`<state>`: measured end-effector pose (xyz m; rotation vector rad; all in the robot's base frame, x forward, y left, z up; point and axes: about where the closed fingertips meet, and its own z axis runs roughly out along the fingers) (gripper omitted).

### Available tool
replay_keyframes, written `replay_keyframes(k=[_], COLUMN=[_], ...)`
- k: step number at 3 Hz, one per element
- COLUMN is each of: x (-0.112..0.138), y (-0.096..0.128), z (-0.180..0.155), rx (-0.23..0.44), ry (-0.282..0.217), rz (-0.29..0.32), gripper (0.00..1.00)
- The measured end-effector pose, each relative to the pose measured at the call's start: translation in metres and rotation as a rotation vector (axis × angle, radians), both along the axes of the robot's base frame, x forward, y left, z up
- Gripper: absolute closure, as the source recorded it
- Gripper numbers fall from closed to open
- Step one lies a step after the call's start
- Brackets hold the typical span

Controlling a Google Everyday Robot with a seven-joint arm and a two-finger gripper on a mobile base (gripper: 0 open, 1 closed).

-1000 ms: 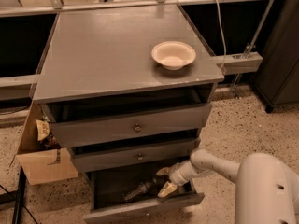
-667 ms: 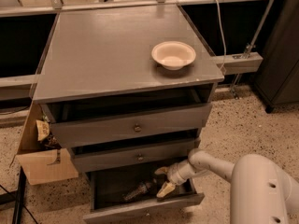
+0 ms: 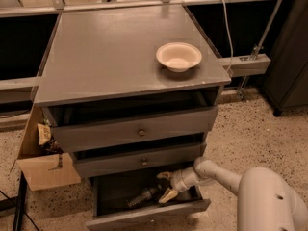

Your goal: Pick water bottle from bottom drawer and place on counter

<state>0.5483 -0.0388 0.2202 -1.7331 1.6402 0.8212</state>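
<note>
The bottom drawer (image 3: 144, 216) is pulled open below two upper drawers with knobs. The water bottle (image 3: 143, 196) lies on its side on the dark drawer floor, neck up and to the right. My gripper (image 3: 163, 186) reaches into the drawer from the right on a white arm, just right of the bottle's neck. Its two yellowish fingers (image 3: 168, 195) are spread apart, one above and one below, and hold nothing. The counter (image 3: 110, 52) is the grey cabinet top above.
A cream bowl (image 3: 178, 57) sits at the right of the counter. An open cardboard box (image 3: 45, 170) with scraps stands on the speckled floor left of the cabinet. A rail and cable run behind at the right.
The arm has shifted slightly left, bringing the gripper a little closer to the bottle's neck. The bottle has not moved.
</note>
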Motion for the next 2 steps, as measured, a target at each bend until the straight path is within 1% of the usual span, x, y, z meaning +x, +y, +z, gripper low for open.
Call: replay_keyframes(k=[1, 2], x=[0.0041, 0.0011], y=[0.006, 0.0117], z=[0.0045, 0.0095], rx=[-0.011, -0.066], ry=[-0.101, -0.17], rz=[0.008, 0.037], gripper=[0.21, 0.21])
